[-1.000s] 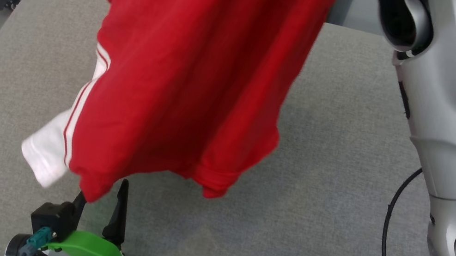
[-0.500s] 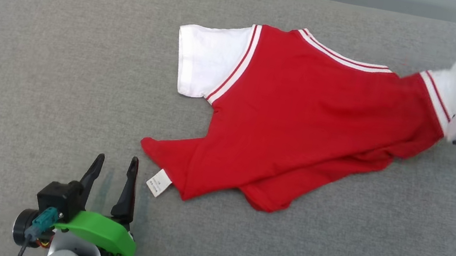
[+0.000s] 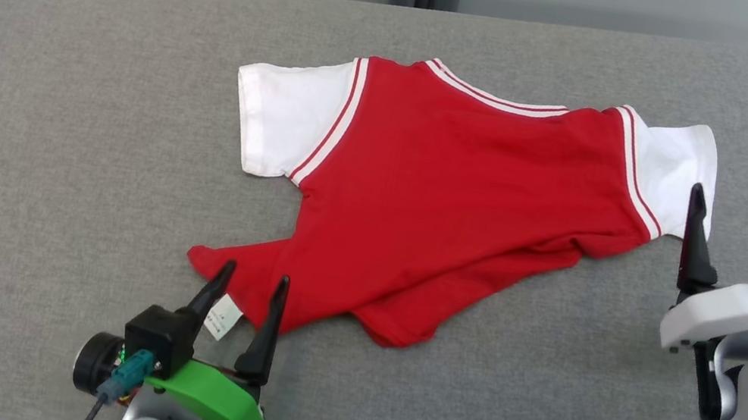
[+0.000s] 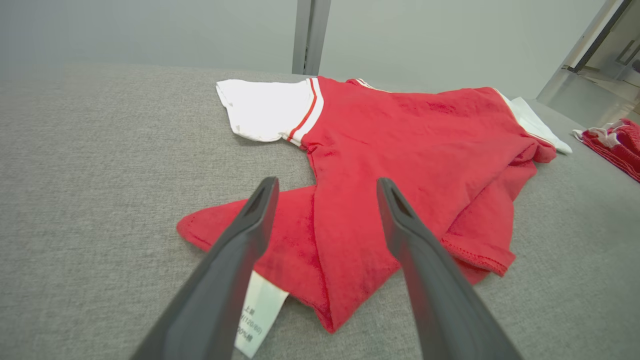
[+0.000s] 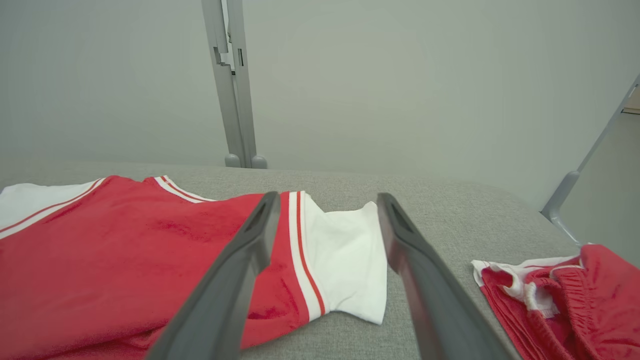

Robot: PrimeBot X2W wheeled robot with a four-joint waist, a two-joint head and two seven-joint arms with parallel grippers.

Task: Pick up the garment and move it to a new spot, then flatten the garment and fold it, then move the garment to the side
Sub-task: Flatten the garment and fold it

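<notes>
1. The red garment with 2 white sleeves lies spread on the grey padded table, its hem rumpled.
2. My left gripper stands wide and empty at the hem corner, by the label.
3. My right gripper gapes too, holding nothing, just beside one sleeve.

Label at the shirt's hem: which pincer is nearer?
Left. The left pincer is right at the label; the right pincer is across the shirt, beside its white sleeve.
</notes>
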